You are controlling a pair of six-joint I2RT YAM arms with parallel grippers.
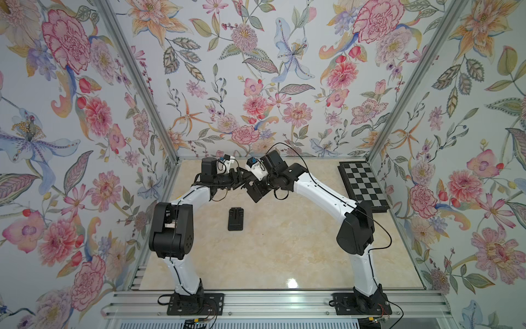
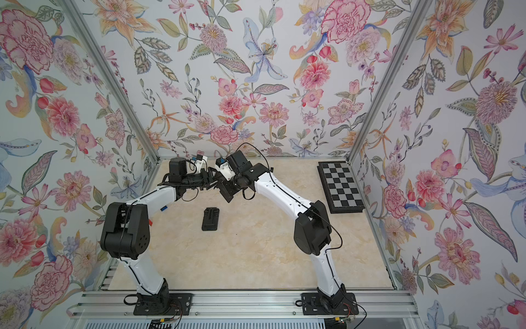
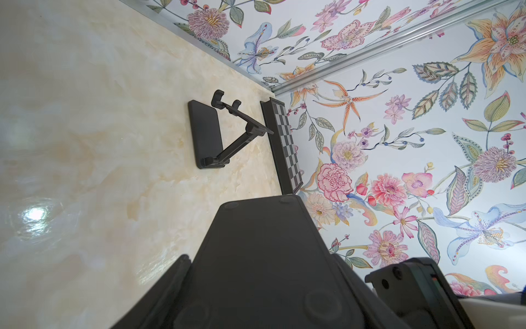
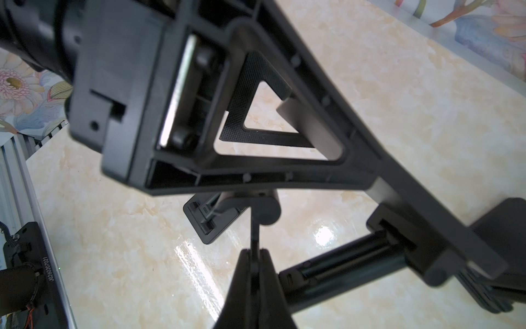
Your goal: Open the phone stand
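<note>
Left gripper [image 1: 237, 179]: clamps stand [image 3: 256, 250], wide grip.
Right gripper [image 4: 254, 253]: closed, apparently pinching its thin plate [image 4: 253, 230].
Advice: swing plate slowly about hinge [image 4: 264, 209]; left holds firm.

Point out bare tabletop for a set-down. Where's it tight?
Free: the broad marble between the phone stand on the table and the front rail; also the strip between that stand and the chessboard. Tight: back centre, where the left gripper and right gripper meet around a second stand held aloft.

white arm links [image 1: 185, 273], black joints [image 1: 170, 230], thin black cables [image 1: 390, 235], black base plates [image 1: 196, 303]
</note>
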